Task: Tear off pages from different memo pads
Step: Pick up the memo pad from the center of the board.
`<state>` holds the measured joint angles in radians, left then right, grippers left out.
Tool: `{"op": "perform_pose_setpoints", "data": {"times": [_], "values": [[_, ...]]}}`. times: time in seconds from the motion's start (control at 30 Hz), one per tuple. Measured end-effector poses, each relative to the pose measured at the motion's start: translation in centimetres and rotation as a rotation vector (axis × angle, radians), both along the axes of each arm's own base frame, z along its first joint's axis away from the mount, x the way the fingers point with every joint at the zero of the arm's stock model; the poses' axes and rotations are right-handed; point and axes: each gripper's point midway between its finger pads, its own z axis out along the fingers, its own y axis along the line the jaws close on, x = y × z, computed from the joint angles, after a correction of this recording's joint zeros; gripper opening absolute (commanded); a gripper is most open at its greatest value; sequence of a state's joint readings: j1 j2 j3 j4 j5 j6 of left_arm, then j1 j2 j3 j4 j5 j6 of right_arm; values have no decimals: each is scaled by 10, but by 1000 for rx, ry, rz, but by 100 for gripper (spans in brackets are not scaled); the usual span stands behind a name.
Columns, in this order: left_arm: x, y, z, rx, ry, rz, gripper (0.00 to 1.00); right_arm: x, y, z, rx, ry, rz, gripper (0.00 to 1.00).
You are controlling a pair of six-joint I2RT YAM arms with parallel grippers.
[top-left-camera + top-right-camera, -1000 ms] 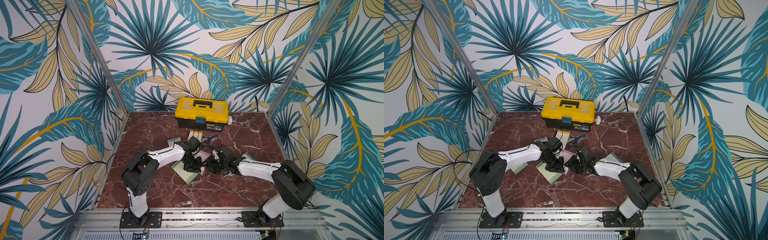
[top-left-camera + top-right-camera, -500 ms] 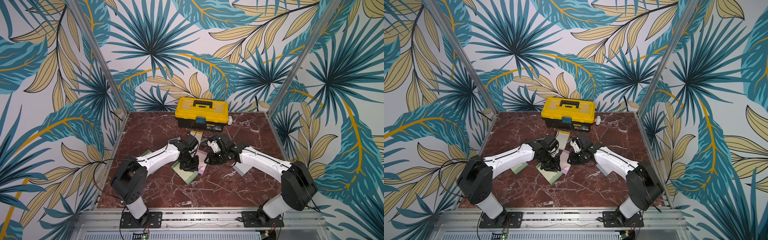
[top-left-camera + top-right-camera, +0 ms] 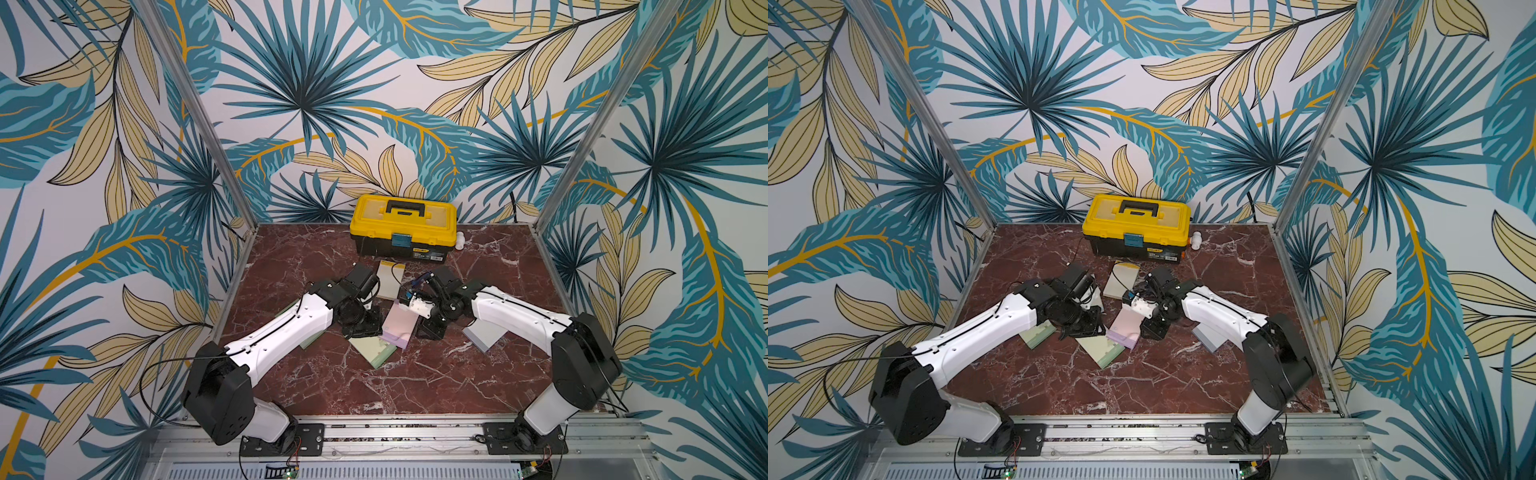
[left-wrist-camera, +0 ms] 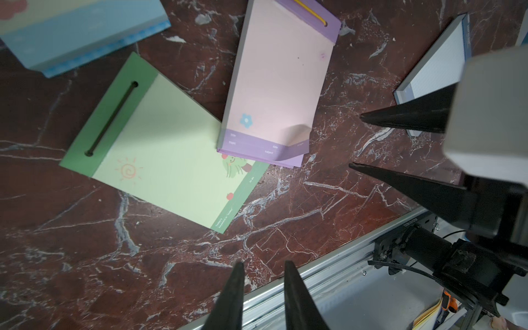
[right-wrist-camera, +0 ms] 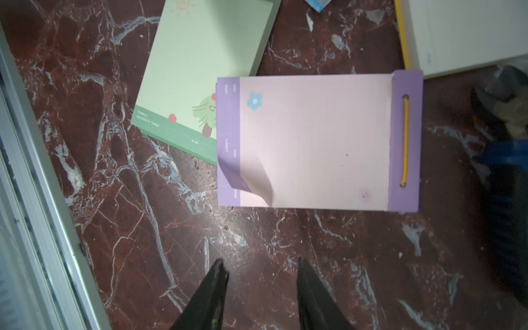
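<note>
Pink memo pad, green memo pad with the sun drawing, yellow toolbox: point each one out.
pink memo pad (image 5: pixel 314 137): right wrist view, middle of its top page.
green memo pad (image 4: pixel 160 143): left wrist view, middle of its pale page.
yellow toolbox (image 3: pixel 370 216): in a top view, lid left of the handle.

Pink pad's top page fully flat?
No, on the pink pad the top page has one corner curled up by the purple footer.
</note>
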<state>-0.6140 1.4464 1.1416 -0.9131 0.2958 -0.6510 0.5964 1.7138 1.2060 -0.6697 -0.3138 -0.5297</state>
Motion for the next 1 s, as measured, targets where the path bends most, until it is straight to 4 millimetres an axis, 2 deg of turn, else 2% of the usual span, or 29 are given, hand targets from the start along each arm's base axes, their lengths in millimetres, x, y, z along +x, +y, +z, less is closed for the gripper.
{"op": "perform_pose_setpoints", "data": {"times": [0.23,0.57,0.7,0.83,0.97,1.0], "values": [[-1,7,-11,8,11,17,26,11,20,-10,10,-22,131,43],[3,13,-5,-10,-13,40,26,-5,34,-20,1,-8,231,42],[3,13,-4,-12,-14,41,26,-8,35,-26,-11,6,244,38],[4,14,-5,-13,-15,44,26,-6,37,-30,-32,7,255,30],[2,16,-8,-9,-9,46,26,-4,42,-31,-44,3,273,11],[2,16,-7,-10,-10,46,26,-4,43,-32,-46,3,277,2]]}}
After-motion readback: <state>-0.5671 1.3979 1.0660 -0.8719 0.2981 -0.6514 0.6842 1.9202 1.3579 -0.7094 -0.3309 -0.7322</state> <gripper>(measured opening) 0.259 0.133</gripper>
